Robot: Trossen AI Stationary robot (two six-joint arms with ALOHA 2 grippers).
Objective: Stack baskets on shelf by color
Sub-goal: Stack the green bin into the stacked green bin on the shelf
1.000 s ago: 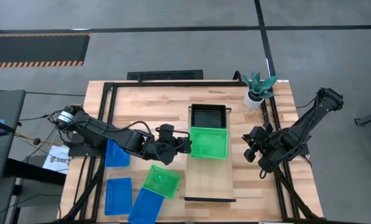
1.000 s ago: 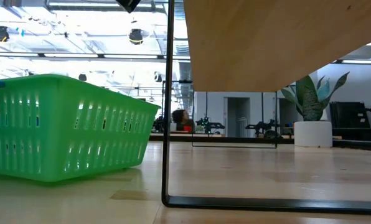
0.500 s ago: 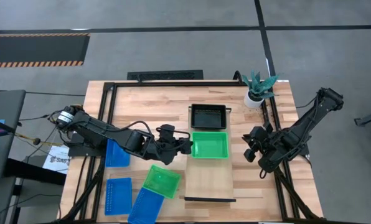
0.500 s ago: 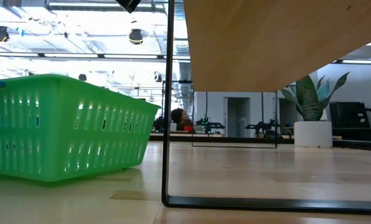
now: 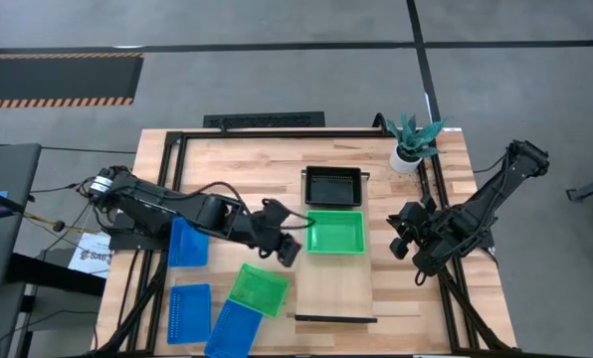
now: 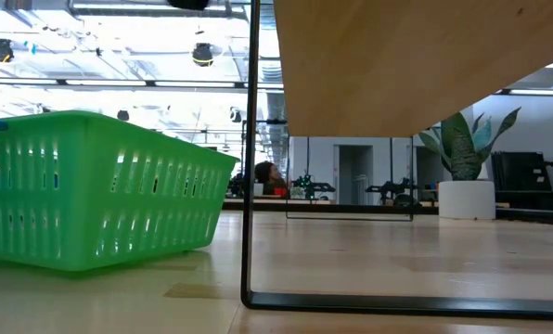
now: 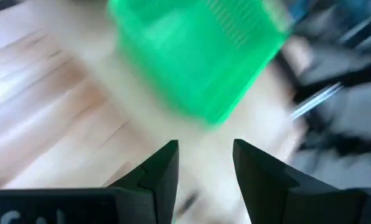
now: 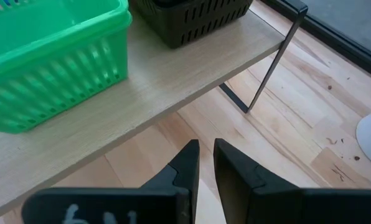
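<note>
Two mesh baskets on pale wooden shelf: black plastic basket at far end, bright green plastic basket just beside it, now lying flat, tilted earlier. Left gripper has let go, fingers spread, backed toward shelf's left edge. Right gripper waits near right edge, fingers narrowly apart, empty.

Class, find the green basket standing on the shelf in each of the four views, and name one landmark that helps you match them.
High view: green basket on the shelf, mid-table, beside the black basket.
Low view: not in it; the green basket there stands on the tabletop.
Left wrist view: ahead of the fingers.
Right wrist view: on the shelf.
Shared landmark: the shelf.
</note>
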